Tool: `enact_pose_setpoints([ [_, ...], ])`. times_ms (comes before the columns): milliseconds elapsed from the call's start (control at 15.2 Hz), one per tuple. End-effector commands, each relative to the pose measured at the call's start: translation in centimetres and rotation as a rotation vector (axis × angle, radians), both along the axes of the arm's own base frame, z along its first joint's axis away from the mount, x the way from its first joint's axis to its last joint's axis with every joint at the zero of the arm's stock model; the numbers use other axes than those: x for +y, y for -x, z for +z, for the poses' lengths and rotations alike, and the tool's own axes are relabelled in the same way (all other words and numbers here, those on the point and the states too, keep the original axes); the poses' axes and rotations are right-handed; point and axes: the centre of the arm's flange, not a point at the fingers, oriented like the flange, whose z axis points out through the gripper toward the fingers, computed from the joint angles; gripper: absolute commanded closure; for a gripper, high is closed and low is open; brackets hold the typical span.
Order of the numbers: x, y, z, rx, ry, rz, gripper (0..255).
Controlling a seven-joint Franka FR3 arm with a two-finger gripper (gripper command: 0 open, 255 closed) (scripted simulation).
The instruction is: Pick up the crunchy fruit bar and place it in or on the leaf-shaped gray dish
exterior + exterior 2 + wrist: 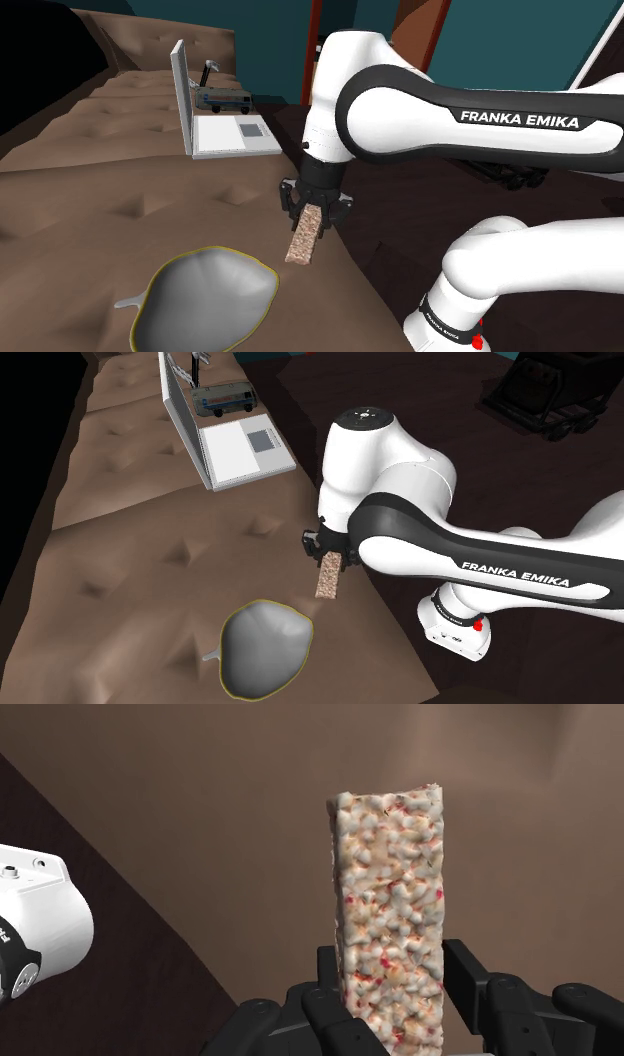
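White arm (385,55), dark joints, FRANKA EMIKA lettered white on a black band, black jaws

fruit bar (390,904) rough & grainy, dish (210,295) smooth matt, arm (400,100) glossy

My hand (313,211) pointed straight down beneath the wrist, my white arm (420,110) bent over above it. Both black fingers (466,976) pressed against the sides of the fruit bar (390,884), which stuck out level from between them.
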Motion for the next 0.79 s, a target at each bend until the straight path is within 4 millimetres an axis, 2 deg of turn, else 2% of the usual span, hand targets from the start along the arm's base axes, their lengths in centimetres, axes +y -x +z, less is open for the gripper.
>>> enact_pose_setpoints([
  [0,0.0,0.0,0.7,0.001,0.0,0.0,255],
  [726,0.0,0.0,6.5,0.001,0.0,0.0,255],
])
